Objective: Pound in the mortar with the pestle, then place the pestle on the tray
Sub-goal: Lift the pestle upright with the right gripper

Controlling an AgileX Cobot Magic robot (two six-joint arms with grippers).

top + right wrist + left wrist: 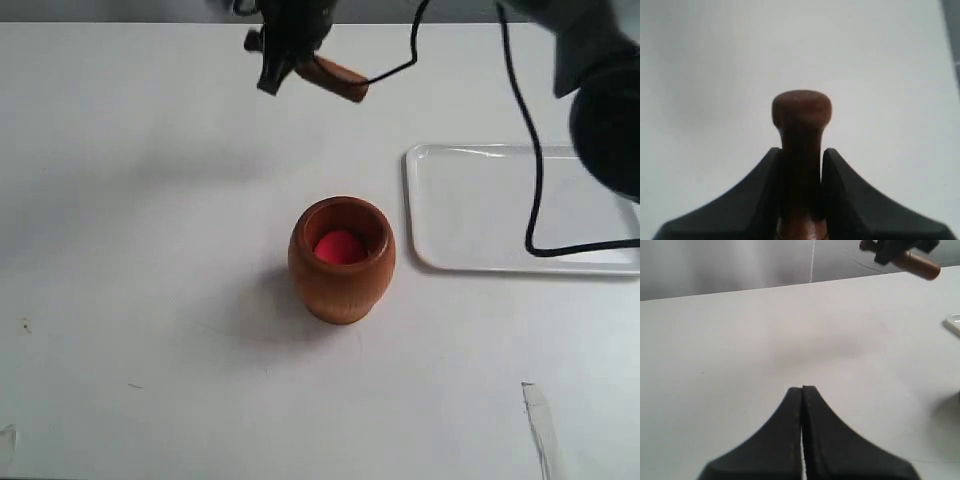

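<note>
The mortar [341, 288] stands upright mid-table, its red inner bottom [340, 247] showing. Right of it lies the white tray [480, 210], whose corner [954, 323] also shows in the left wrist view. My right gripper [283, 62] [800, 152] hangs high over the far side of the table, shut on the pestle [338, 79] [801, 107] [921, 265] around its narrow handle. The knob sticks out past the fingertips and the thick end points toward the tray side. My left gripper [802, 389] is shut on nothing, well above bare table; the exterior view does not show it.
A black cable [536, 190] from the right arm [600, 90] droops across the tray. A strip of tape [540, 425] lies near the front right of the white table [150, 250].
</note>
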